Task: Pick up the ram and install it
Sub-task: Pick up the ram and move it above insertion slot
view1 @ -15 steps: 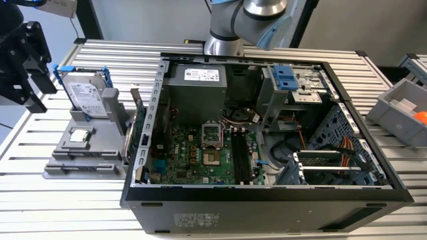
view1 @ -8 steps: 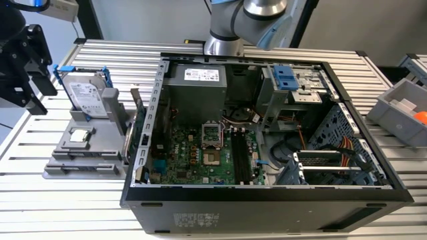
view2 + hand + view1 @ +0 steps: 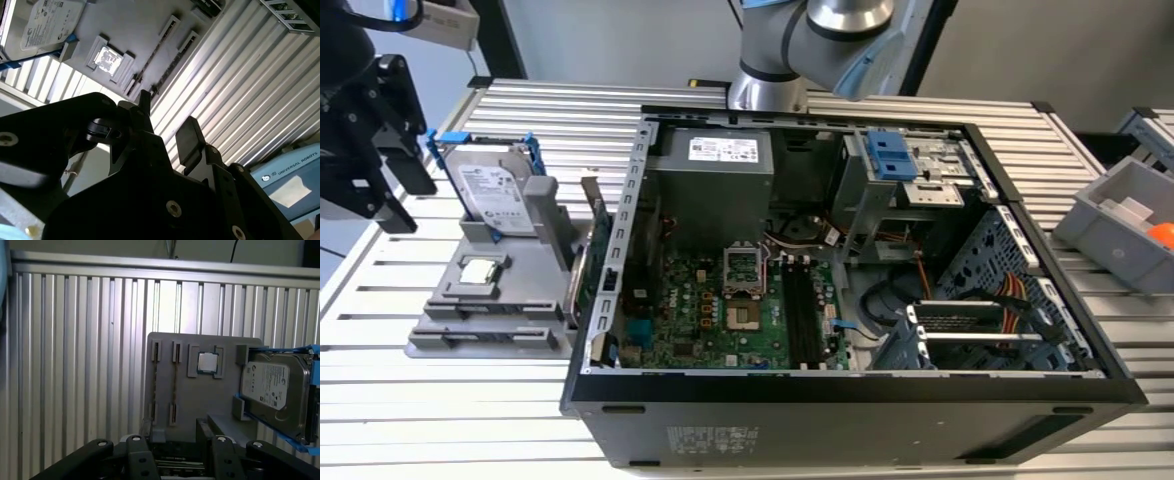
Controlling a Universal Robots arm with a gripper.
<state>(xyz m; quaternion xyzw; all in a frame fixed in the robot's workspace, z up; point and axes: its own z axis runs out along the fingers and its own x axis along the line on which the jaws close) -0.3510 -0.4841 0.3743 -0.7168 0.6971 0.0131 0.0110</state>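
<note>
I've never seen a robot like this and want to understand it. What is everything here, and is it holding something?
This is a robot arm with a gripper, a hand with two black fingers. The exterior view comes from a camera off the arm. Both wrist views come from cameras riding on the arm. On the ribbed metal table stands an open computer. Beside it lies a grey holder with a hard drive in a blue frame and a small square chip. A thin strip on edge in the holder looks like the ram, but I cannot be sure. The gripper is open and holds nothing.
</note>
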